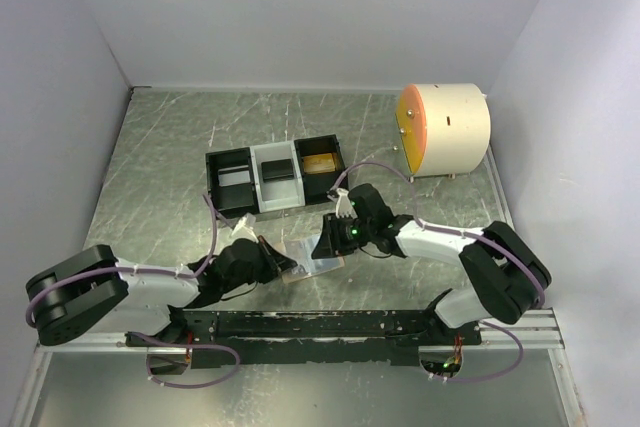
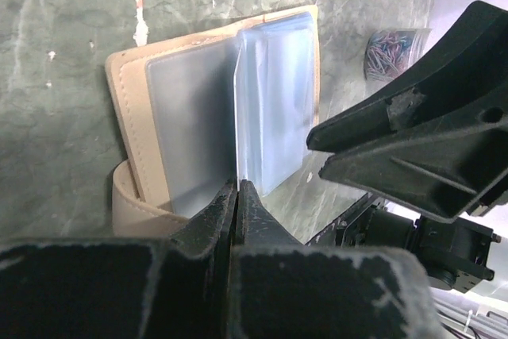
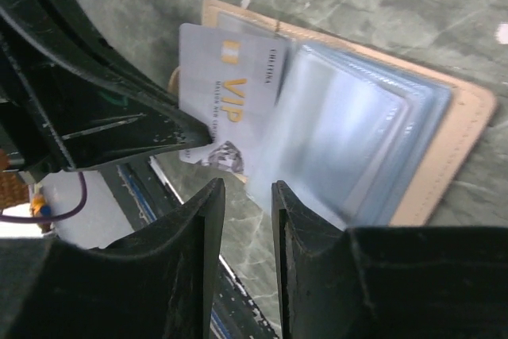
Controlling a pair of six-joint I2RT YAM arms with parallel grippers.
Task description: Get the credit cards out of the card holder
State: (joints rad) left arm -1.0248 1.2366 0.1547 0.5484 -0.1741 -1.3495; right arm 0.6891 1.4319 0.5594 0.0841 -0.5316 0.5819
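The card holder (image 1: pixel 316 259) lies open on the table between my two grippers, tan rim up and pale blue sleeves fanned out. In the left wrist view my left gripper (image 2: pixel 237 186) is shut on the near edge of a credit card. In the right wrist view this silver-grey credit card (image 3: pixel 226 105) with gold "VIP" lettering sticks part way out of the card holder (image 3: pixel 373 132). My right gripper (image 3: pixel 247 190) is open by a narrow gap, empty, just short of that card. My left gripper (image 1: pixel 283 265) and right gripper (image 1: pixel 330 245) flank the holder.
A three-compartment black-and-white tray (image 1: pixel 256 209) stands behind the holder, with a gold card (image 1: pixel 320 164) in its right compartment and dark items in the other two. An orange-faced cream drum (image 1: pixel 445 130) sits at the back right. Walls close in on both sides.
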